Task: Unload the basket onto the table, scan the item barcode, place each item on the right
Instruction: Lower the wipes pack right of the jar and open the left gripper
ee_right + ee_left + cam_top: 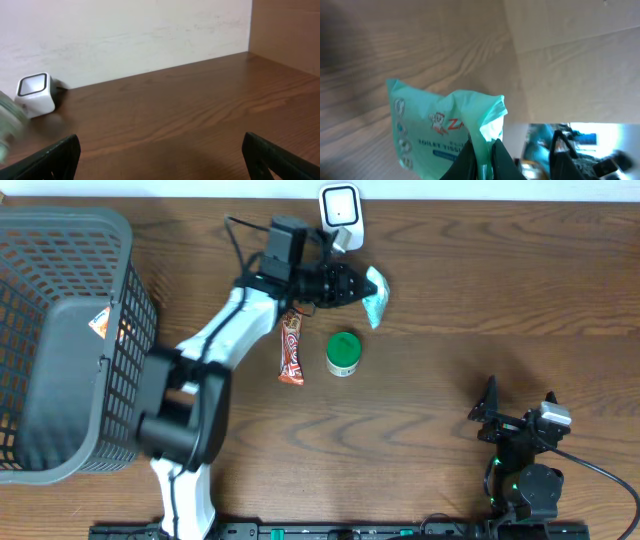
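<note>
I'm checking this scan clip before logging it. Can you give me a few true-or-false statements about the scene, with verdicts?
1. The left gripper is shut on the green tissue pack. True.
2. The right gripper holds the candy bar. False: it is open and empty, and the candy bar lies on the table.
3. The white scanner sits at the table's far edge, near the tissue pack. True.
4. The green-lidded jar is inside the basket. False: it stands on the table beside the candy bar.
</note>
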`<state>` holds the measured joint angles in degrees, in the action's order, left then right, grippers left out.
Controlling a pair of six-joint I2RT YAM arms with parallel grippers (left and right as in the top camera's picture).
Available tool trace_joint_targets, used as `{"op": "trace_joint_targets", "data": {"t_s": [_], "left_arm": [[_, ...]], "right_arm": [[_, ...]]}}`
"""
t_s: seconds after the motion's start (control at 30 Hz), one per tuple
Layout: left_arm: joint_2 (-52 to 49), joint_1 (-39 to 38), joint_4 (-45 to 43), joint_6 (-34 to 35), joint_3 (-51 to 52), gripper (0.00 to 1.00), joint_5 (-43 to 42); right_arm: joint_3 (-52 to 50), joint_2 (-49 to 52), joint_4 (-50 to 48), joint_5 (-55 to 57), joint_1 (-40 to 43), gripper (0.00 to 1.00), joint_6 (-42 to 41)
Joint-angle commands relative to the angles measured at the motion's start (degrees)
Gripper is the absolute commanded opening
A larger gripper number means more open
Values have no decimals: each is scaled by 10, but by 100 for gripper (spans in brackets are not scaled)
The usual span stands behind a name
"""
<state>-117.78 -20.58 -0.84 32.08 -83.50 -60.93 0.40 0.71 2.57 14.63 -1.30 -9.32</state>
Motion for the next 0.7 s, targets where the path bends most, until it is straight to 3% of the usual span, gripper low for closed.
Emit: {"op": "trace_joint_targets", "data": {"t_s": [0.0, 0.1, 0.37, 0.67], "left_arm": [[-69, -18, -83, 124, -8, 7, -106], [-94, -26, -127, 162, -8, 7, -106], [-98, -24, -138, 162, -8, 8, -94], [-98, -17, -122, 159, -8, 8, 12]], "right_arm": [[-1, -2, 2, 1, 2, 99, 8], [-1, -2, 2, 1, 2, 99, 9], [-1, -2, 2, 1, 2, 99, 8], [-1, -2, 2, 1, 2, 99, 8]]}}
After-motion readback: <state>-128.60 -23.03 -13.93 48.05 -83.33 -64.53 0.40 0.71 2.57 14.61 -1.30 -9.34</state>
